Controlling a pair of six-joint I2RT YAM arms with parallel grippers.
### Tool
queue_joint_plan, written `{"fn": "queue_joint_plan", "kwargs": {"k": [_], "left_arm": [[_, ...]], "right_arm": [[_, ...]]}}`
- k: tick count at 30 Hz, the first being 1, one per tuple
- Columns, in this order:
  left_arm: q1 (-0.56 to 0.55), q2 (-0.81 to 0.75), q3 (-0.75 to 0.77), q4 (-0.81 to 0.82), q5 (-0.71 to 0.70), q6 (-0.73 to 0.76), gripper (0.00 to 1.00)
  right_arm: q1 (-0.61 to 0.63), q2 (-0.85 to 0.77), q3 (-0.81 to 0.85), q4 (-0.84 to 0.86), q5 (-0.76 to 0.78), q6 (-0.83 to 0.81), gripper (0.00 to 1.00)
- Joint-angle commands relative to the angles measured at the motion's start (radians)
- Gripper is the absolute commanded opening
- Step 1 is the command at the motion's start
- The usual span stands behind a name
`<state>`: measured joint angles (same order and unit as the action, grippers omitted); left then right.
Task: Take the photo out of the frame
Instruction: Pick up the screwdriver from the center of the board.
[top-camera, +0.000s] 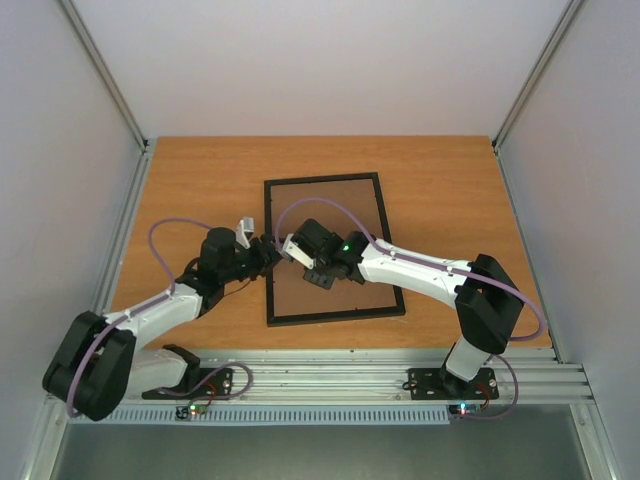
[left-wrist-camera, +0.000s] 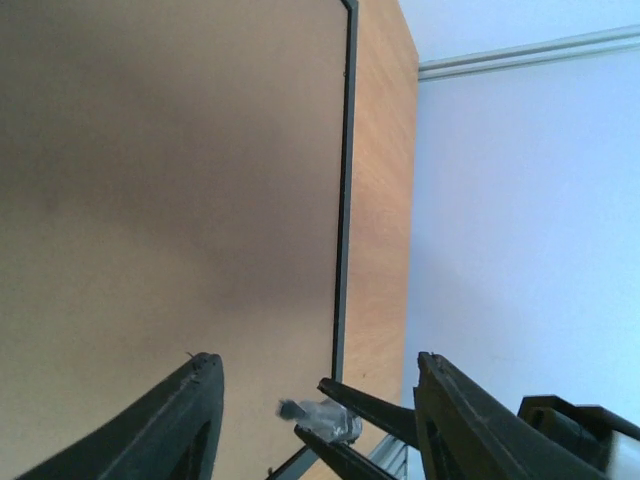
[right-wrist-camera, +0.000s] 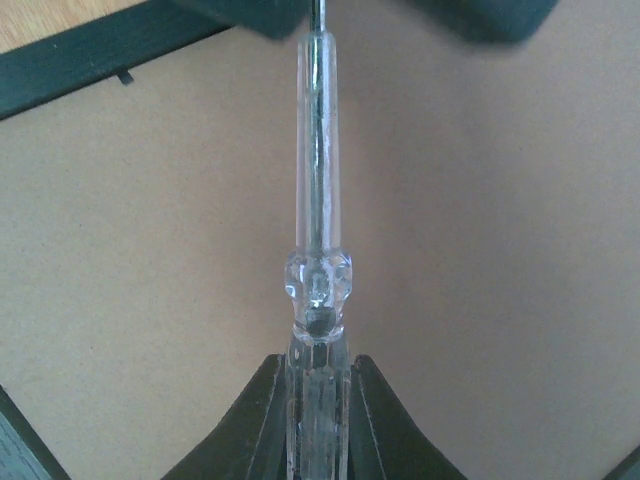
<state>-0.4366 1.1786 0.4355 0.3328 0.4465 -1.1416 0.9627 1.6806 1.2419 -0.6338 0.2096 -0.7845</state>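
The black frame (top-camera: 320, 179) lies face down on the table with its brown backing board (top-camera: 335, 215) up. The photo is hidden under that board. My right gripper (top-camera: 292, 247) is over the board's left half, shut on a clear-handled screwdriver (right-wrist-camera: 318, 200). The screwdriver's shaft points toward the frame's left edge (right-wrist-camera: 90, 50). My left gripper (top-camera: 268, 250) hovers at that same edge, facing the right one. In the left wrist view the left gripper (left-wrist-camera: 315, 400) stands open, its fingers (left-wrist-camera: 190, 420) apart on either side of the screwdriver handle (left-wrist-camera: 330, 418) without touching it.
Orange wooden tabletop (top-camera: 200, 190) surrounds the frame on all sides. White walls enclose the table on the left, back and right. An aluminium rail (top-camera: 340, 370) with the arm bases runs along the near edge.
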Motion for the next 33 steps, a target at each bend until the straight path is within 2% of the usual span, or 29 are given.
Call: {"fn": "queue_joint_plan", "kwargs": {"k": [1, 5, 12, 21, 25, 33], "left_arm": [[-0.025, 0.066, 0.015, 0.149, 0.017, -0.033, 0.51], [-0.035, 0.100, 0.014, 0.197, 0.021, -0.048, 0.37], [-0.040, 0.099, 0.004, 0.245, 0.032, -0.042, 0.01], [-0.040, 0.090, -0.035, 0.385, 0.092, 0.022, 0.00], [-0.040, 0.086, -0.052, 0.446, 0.116, 0.031, 0.00], [-0.040, 0.056, -0.062, 0.440, 0.112, 0.047, 0.00]], "right_arm": [[0.010, -0.015, 0.029, 0.037, -0.035, 0.047, 0.01], [0.010, -0.016, 0.025, 0.046, -0.042, 0.056, 0.01], [0.008, -0.016, 0.023, 0.059, -0.076, 0.067, 0.02], [-0.057, -0.067, 0.025, 0.015, -0.289, 0.078, 0.16], [-0.072, -0.091, 0.022, -0.008, -0.379, 0.071, 0.19], [-0.085, -0.096, 0.023, -0.035, -0.395, 0.061, 0.19]]}}
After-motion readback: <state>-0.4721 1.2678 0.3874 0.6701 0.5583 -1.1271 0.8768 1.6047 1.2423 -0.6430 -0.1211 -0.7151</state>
